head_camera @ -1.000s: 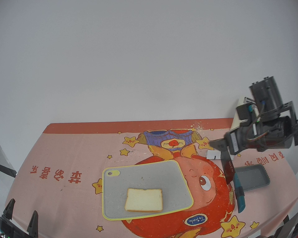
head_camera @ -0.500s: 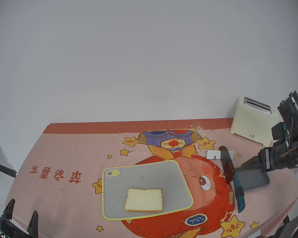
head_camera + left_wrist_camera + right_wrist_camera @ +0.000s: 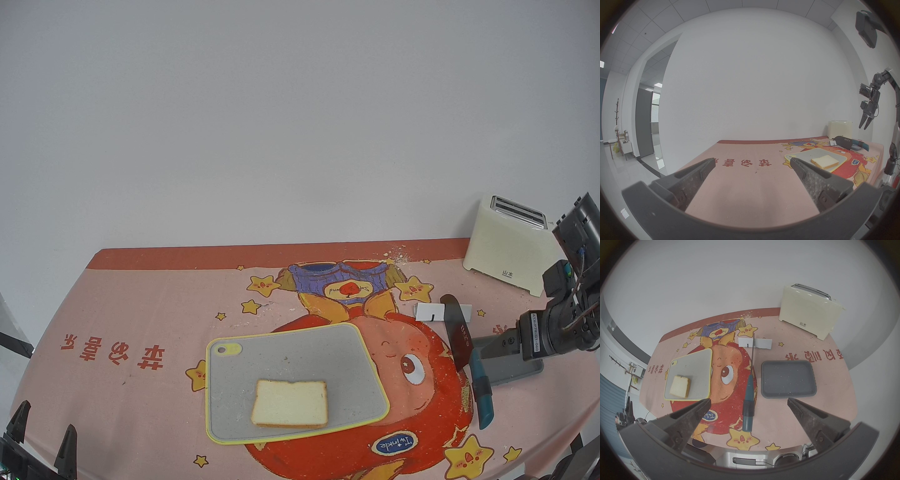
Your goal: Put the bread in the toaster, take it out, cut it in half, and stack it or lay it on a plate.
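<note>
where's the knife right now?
Head view, robot's right: the knife lies on the table beside the grey tray, between it and the cutting board.

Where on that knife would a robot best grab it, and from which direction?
The teal handle, from above. The knife lies with its blade on edge, tip slotted in the white holder, so the handle end nearer the robot is free. The open right gripper, nearest it, could probably close across the handle's sides.

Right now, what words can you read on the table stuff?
Tablecloth: red characters, upside down, unreadable to me.
Blue oval badge on the cloth: "Twinkle".
Toaster: tiny mark, too small.
Knife blade: print blurred.
</note>
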`<state>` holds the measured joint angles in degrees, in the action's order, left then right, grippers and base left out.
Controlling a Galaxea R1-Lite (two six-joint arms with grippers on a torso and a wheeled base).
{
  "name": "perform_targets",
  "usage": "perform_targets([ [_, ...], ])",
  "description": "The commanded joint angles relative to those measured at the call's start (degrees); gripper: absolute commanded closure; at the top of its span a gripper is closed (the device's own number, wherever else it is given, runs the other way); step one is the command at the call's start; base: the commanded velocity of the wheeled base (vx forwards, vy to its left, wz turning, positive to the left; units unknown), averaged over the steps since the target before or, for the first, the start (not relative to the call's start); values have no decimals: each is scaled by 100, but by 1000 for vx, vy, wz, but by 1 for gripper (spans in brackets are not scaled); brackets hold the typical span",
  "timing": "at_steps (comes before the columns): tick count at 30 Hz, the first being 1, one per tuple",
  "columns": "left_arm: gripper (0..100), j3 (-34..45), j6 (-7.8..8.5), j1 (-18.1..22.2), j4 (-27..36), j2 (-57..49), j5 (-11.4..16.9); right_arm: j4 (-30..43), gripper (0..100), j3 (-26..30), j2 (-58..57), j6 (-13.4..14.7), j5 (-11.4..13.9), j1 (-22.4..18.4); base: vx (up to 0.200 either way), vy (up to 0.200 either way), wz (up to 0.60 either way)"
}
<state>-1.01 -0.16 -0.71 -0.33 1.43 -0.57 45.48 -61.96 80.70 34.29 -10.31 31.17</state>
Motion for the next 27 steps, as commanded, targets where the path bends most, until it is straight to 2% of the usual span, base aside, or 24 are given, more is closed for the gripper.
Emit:
perform_targets([
  [1, 0, 101, -2, 0, -2, -2, 5, -22, 0, 343, 359, 245, 12, 56, 0, 0, 0],
  [11, 0, 101, -11, 0, -2, -2, 5, -75, 0, 651, 736, 262, -41, 188, 0, 0, 0],
  [18, 0, 101, -2, 0, -2, -2, 5, -92, 0, 325, 912, 236, -76, 188, 0, 0, 0],
  [20, 0, 101, -2, 0, -2, -2, 5, -101, 0, 290, 1141, 245, -182, 196, 0, 0, 0],
  [23, 0, 101, -11, 0, -2, -2, -4, -101, 0, 299, 1360, 227, -480, 196, 0, 0, 0],
  [27, 0, 101, -11, 0, -2, -2, -4, -101, 0, 290, 1580, 209, -533, 188, 0, 0, 0],
])
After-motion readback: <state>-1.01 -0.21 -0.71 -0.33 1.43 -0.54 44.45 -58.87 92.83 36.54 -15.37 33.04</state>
